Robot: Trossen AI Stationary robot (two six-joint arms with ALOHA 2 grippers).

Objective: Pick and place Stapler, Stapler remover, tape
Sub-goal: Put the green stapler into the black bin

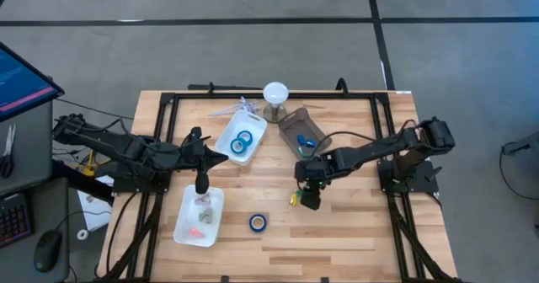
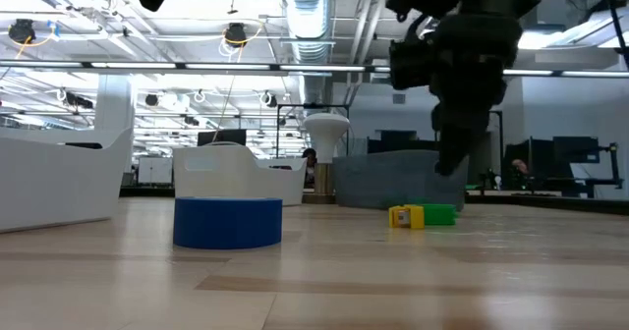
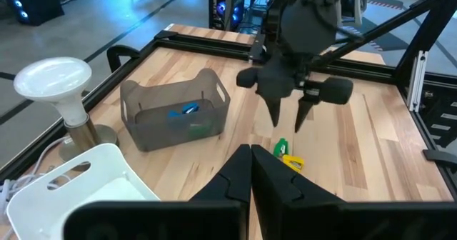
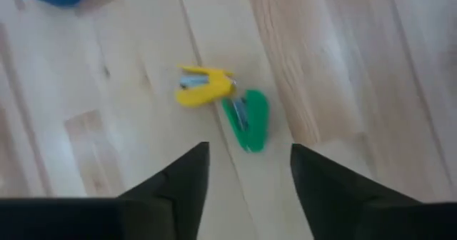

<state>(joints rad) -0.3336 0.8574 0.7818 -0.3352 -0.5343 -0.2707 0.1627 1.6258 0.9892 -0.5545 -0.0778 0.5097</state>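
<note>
The yellow piece (image 4: 203,87) and the green piece (image 4: 248,118) lie touching each other on the bare wood, right of the table's middle; they look like the stapler remover and a small stapler, though which is which I cannot tell. The right gripper (image 1: 308,197) hangs just above them with its jaws spread and nothing between them. In the right wrist view both pieces sit a little beyond the gap between the fingers, not inside it.

As I judge it, the step in hand is a pick of one of these two. To do it well, the gripper should centre over one piece only, turn so the fingers close across its narrow width, and come down until the tips nearly meet the wood before closing. Because the pieces touch, a finger landing between them could push the other away or catch both.

One blue tape (image 1: 258,222) lies alone to the left, near the front edge. Two more tapes (image 1: 242,141) sit in a white bin (image 1: 255,120) further back. A grey bin (image 1: 295,121) holding small blue items stands to the right of it. Another white tray (image 1: 187,224) lies at front left.

The left gripper (image 1: 202,185) waits behind that tray, jaws pressed together.

No brand, label or writing can be read on anything.
</note>
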